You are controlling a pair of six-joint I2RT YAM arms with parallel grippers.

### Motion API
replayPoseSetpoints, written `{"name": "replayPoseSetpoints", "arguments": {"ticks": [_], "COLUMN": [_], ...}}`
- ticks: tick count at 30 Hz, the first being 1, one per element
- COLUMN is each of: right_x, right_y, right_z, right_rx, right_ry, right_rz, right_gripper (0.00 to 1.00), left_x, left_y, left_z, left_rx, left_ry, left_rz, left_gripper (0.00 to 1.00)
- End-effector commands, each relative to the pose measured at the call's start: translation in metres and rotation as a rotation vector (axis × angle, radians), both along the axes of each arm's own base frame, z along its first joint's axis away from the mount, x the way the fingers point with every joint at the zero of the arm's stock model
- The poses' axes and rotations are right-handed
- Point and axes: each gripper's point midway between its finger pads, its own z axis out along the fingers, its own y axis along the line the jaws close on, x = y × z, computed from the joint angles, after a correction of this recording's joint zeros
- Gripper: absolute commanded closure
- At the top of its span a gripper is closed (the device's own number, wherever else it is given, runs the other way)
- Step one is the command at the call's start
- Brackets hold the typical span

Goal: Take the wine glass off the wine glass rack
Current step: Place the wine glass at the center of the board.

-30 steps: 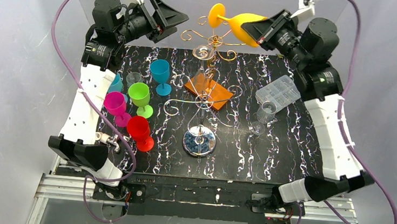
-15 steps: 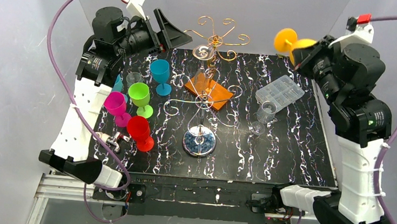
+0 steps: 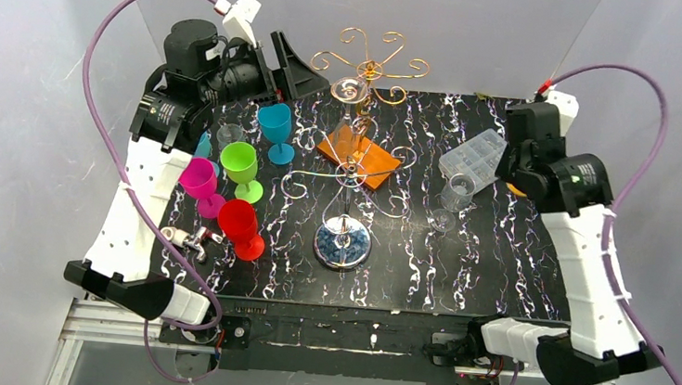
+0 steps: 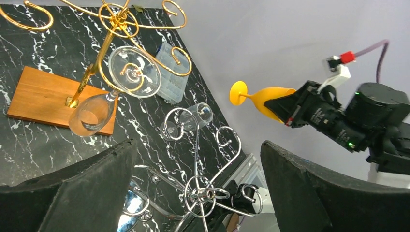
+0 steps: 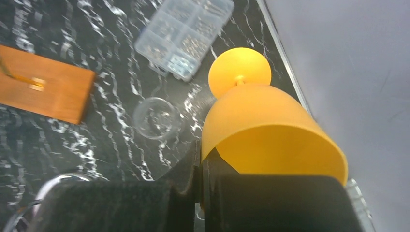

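The right claw point(image 5: 200, 166) is clamped on the rim of the yellow wine glass point(image 5: 270, 130), pinching the wall of its bowl. The glass's round foot points away from the claw, over the table point(image 3: 499, 262). The glass is well clear of the wine glass rack point(image 3: 370, 67), a gold wire tree that stands far off to this claw's left. Just left of the held bowl a clear glass point(image 5: 154, 117) stands on the table. Beyond the foot lies a clear compartment box point(image 5: 183, 31) with small parts in its cells. Farther left is the wooden block point(image 5: 43, 92) that carries the gold pole. The left claw point(image 4: 197, 159) is raised with its fingers wide apart and grips nothing. Right ahead of it are the scrolls of a silver rack point(image 4: 198, 145). Past those, a hanging glass point(image 4: 92, 113) dangles bowl-down from a gold scroll. Five coloured glasses point(image 3: 239, 160) stand beneath and nearer than this claw.
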Motion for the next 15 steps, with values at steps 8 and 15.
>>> {"name": "replayPoseSetpoints", "arguments": {"ticks": [8, 15], "right_x": [0.024, 0.041], "right_y": [-0.036, -0.050], "right_z": [-0.100, -0.136], "right_rx": [0.175, 0.269], "right_ry": [0.261, 0.335], "right_rz": [-0.063, -0.093], "right_gripper": [0.99, 0.99], "left_x": [-0.025, -0.032], "left_y": [0.022, 0.020], "left_z": [-0.017, -0.032], "left_rx": [0.133, 0.141], "left_ry": [-0.040, -0.008], "left_rz": [0.039, 0.017], "left_gripper": [0.02, 0.02]}}
